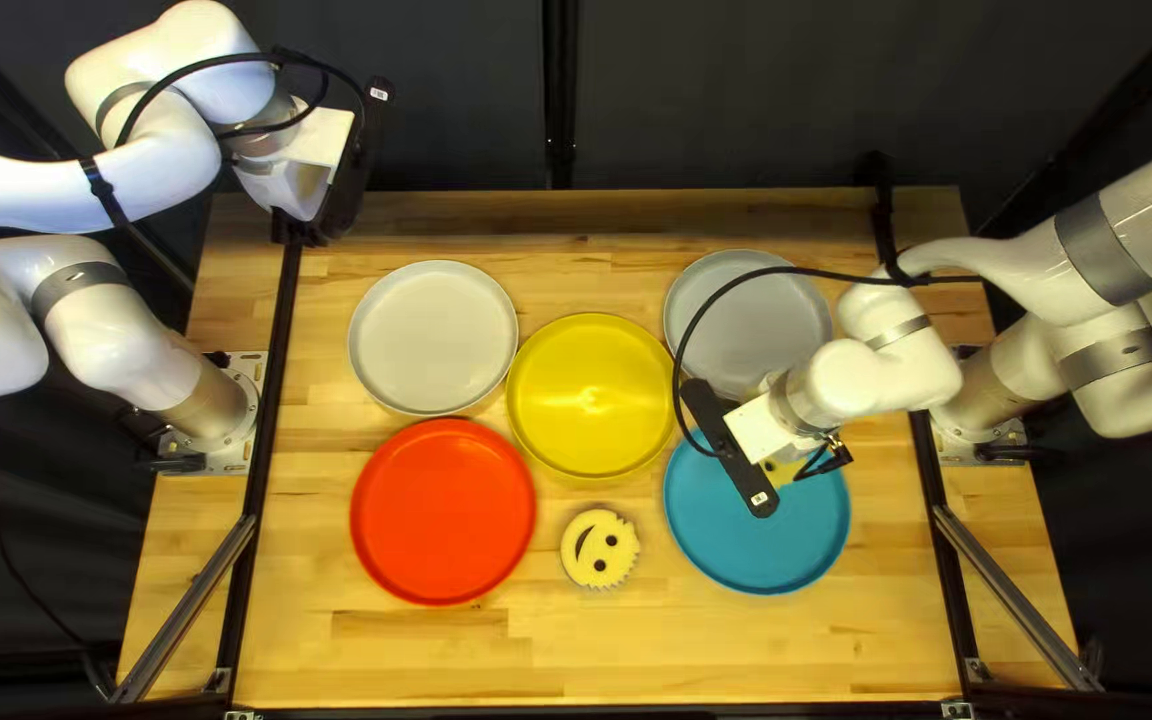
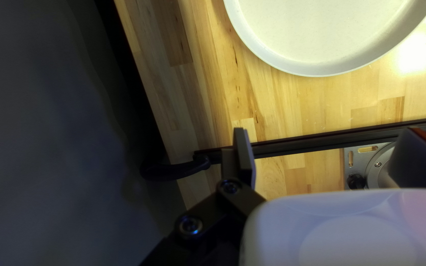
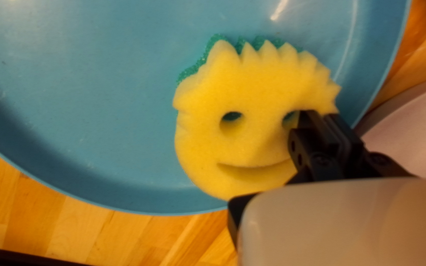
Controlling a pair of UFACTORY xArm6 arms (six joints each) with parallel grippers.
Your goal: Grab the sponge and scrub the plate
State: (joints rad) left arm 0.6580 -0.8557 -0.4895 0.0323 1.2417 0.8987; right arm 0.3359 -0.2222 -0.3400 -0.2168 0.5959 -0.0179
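In the top left view my right gripper [image 1: 816,462] is low over the blue plate [image 1: 766,558], partly covering a yellow sponge [image 1: 782,472]. Seen from the right wrist, the sponge [image 3: 252,133] lies smiling face up over the blue plate [image 3: 99,113], green backing showing along one edge. My right gripper [image 3: 324,116] is shut on the sponge's side, by one eye hole. My left gripper [image 1: 310,227] is raised over the table's far left corner; in its wrist view the left gripper [image 2: 329,132] stands open, nothing between its fingers.
A second smiley sponge [image 1: 599,548] lies left of the blue plate. Around it are a red plate [image 1: 443,511], a yellow plate [image 1: 590,395], a white plate [image 1: 434,336] and a grey plate [image 1: 750,314], the last partly under my right arm.
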